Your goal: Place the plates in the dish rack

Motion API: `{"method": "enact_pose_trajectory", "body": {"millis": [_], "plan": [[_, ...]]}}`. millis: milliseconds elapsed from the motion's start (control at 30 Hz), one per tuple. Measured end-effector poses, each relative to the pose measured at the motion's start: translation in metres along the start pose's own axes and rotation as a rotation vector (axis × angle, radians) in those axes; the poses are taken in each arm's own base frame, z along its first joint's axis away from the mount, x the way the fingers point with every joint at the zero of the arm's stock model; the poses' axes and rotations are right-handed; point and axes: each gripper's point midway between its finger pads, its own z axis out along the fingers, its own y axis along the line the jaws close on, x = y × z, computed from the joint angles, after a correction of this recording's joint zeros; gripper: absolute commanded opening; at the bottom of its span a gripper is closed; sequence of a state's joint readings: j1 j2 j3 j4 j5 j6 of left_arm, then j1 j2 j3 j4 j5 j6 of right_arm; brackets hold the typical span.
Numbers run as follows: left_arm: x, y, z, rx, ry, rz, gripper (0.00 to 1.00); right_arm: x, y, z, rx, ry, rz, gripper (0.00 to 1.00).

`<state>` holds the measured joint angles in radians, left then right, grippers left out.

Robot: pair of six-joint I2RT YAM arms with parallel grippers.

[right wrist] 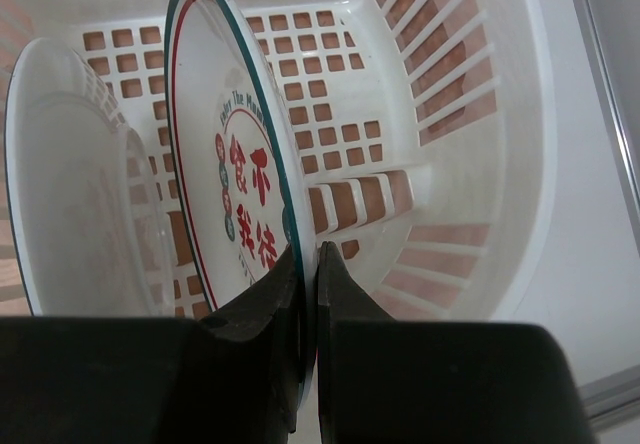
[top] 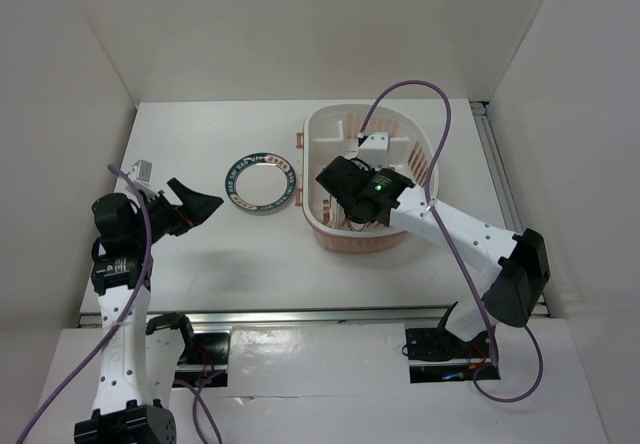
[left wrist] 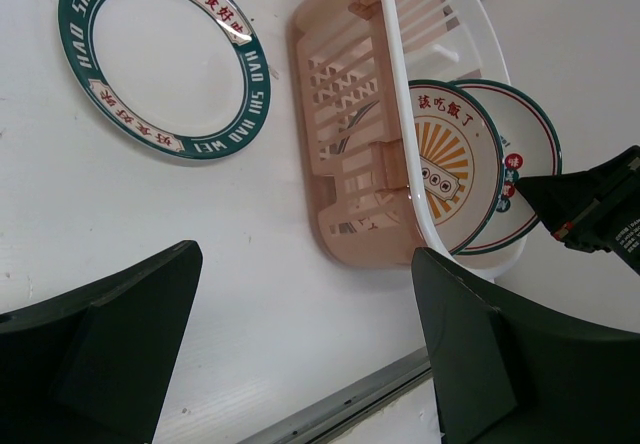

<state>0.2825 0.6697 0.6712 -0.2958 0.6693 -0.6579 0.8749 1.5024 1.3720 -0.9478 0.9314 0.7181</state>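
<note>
The pink-and-cream dish rack stands right of the table's centre. My right gripper reaches into it and is shut on the rim of the plate with red characters, which it holds upright on edge. In the right wrist view the fingers pinch the plate's lower rim. The sunburst plate stands upright in the rack beside it; its white back shows in the right wrist view. The plate with the dark blue-green rim band lies flat on the table left of the rack. My left gripper is open and empty, left of that plate.
White walls close in the table at the back and on both sides. A metal rail runs along the near edge. The rack's slotted wall is well to the right of the held plate. My right gripper also shows in the left wrist view.
</note>
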Motion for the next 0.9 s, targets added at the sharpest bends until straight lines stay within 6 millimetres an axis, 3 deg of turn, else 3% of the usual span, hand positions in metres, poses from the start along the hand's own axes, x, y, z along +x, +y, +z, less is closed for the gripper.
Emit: {"method": "enact_pose_trajectory", "body": {"millis": [900], "plan": [[0.000, 0.000, 0.000, 0.000, 0.001, 0.000, 1.00, -0.005, -0.015, -0.003, 0.052, -0.017, -0.042, 0.00]]}}
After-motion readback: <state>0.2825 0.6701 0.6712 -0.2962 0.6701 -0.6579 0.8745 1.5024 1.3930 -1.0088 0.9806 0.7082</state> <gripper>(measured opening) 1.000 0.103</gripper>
